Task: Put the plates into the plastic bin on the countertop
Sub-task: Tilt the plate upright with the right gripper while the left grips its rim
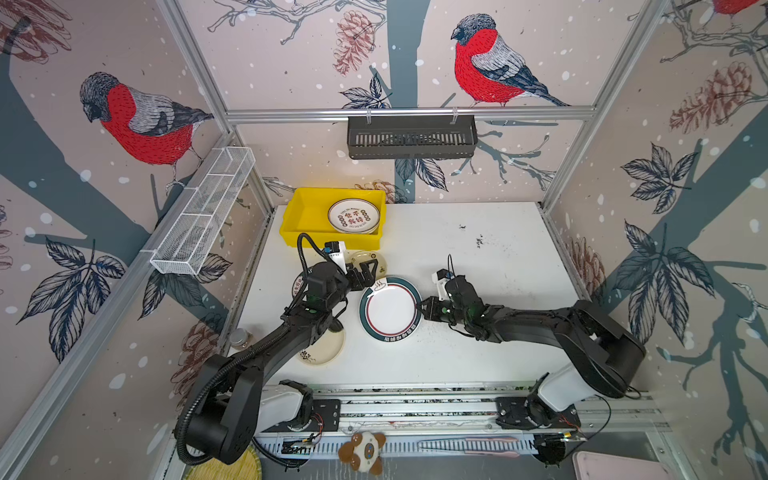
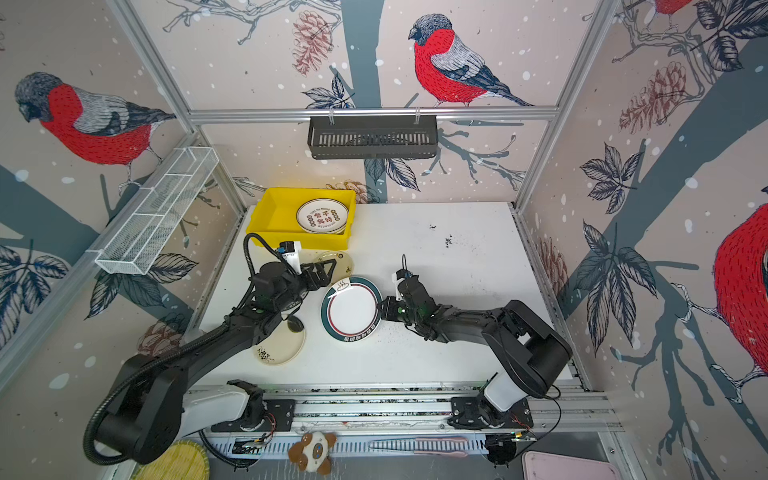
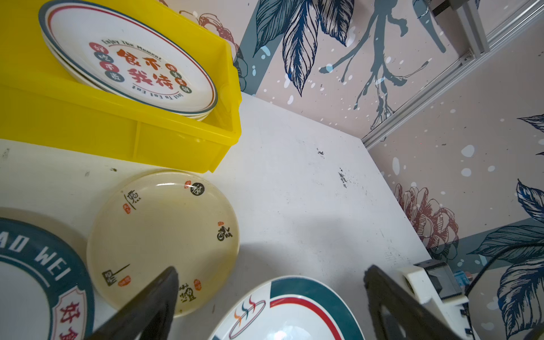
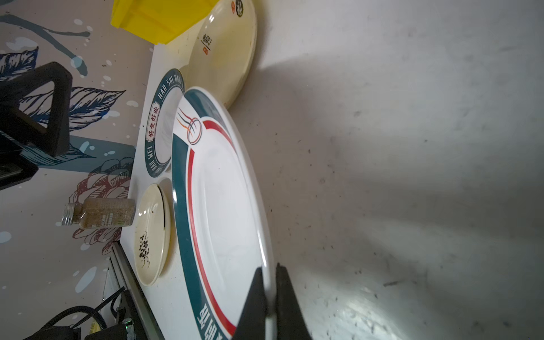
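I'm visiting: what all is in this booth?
plastic bin: one, yellow, back left of countertop
plates in bin: stack, white, red writing
green-rimmed plate: one, white centre, mid-table
cream plate: one, by bin
motif plate: one, cream, under left arm
lettered plate: one, green rim, under left arm
jar: one, brownish contents, left table edge
black basket: one, back wall
wire basket: one, white, left wall
plush toy: one, brown-white, front edge
woven disc: one, yellow, front left
left gripper: black, open, near cream plate
right gripper: black, shut on green-rimmed plate
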Controlling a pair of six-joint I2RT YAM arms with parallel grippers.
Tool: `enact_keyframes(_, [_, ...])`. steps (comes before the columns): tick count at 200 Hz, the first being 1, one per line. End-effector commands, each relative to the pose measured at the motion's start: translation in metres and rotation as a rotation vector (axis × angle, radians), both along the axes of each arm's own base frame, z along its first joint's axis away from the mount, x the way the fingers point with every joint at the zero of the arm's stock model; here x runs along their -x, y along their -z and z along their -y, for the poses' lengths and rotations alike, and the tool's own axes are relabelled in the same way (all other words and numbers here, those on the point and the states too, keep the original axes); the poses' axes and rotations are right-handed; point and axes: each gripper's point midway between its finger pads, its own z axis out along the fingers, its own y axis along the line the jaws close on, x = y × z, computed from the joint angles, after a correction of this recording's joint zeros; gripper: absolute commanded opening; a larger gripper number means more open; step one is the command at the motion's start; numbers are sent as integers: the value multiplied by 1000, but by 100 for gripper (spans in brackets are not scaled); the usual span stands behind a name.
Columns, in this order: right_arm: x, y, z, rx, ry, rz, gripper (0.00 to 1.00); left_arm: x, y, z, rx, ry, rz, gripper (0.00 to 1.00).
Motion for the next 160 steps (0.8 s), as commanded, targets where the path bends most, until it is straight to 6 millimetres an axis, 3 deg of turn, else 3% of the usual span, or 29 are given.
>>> enact_keyframes(1, [-11,-16,2,-16,29,52,1,2,-12,0,10,7,38,97])
enact_keyframes(118, [-27,-57,31,-58,87,134,1,-1,-4,10,57,37,23,97])
enact_keyframes(160, [-35,-70,46,-92,125,160,1,3,-4,35,89,107,25,86])
